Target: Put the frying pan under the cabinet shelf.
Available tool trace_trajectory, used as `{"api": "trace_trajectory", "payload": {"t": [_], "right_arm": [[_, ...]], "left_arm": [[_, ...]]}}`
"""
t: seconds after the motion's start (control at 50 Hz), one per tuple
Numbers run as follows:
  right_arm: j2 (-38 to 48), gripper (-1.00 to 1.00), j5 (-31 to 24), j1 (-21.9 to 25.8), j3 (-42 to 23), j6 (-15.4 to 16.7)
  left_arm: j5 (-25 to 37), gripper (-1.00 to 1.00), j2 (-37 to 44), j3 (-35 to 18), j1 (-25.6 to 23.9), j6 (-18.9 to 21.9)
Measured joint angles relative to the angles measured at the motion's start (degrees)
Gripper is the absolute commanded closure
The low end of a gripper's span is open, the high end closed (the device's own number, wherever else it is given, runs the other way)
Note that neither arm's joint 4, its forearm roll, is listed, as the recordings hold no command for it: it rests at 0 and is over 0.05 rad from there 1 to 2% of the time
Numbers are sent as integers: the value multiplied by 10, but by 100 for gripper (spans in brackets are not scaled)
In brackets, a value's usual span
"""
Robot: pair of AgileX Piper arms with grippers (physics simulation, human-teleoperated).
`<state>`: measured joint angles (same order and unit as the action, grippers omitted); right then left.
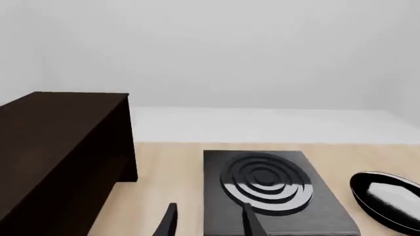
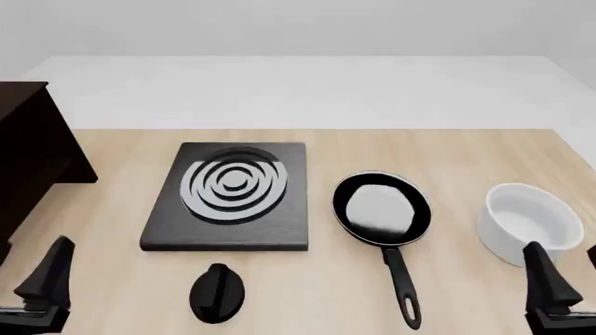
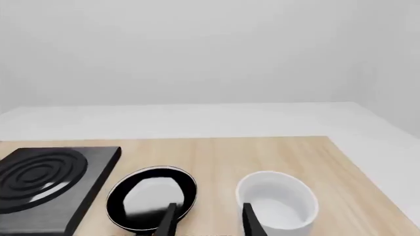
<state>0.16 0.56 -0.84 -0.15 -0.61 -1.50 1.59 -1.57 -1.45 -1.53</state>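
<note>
Fingers (image 3: 169,216) of both arms are hanging parted, gripping nothing; next, grabbing the pan (image 2: 382,209) handle, carrying it toward nine o'clock, under the cabinet (image 2: 28,160).

left claw (image 1: 208,221) open, right claw (image 3: 208,220) open

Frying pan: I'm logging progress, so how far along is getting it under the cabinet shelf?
Nothing looks done yet. The frying pan lies on the table between the black square slab and the white bowl, far from the cabinet shelf at the left edge. Nothing is in hand: the left gripper and the right gripper are both open and empty. Grasping, carrying and placing all remain.
</note>
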Motion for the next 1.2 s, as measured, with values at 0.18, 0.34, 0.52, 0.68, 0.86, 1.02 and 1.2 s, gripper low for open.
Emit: {"api": "trace_trajectory", "payload": {"t": [0.18,0.34,0.52,0.68,0.86,1.02,1.2], "right_arm": [[0,-100,-18,16,-15,5],[10,-100,-66,48,-57,12],[55,-100,-135,81,-131,9],[124,-100,-194,110,-200,-9],[208,-100,-258,140,-274,-34],[274,-100,-313,156,-335,-64],[331,-100,-357,163,-379,-108]], "left_arm": [[9,-100,-8,7,10,3],[13,-100,-12,7,13,-1],[18,-100,-13,2,12,-9],[21,-100,-14,-2,11,-16],[24,-100,-14,-7,10,-22],[26,-100,-14,-10,10,-26],[27,-100,-14,-12,10,-29]]}}
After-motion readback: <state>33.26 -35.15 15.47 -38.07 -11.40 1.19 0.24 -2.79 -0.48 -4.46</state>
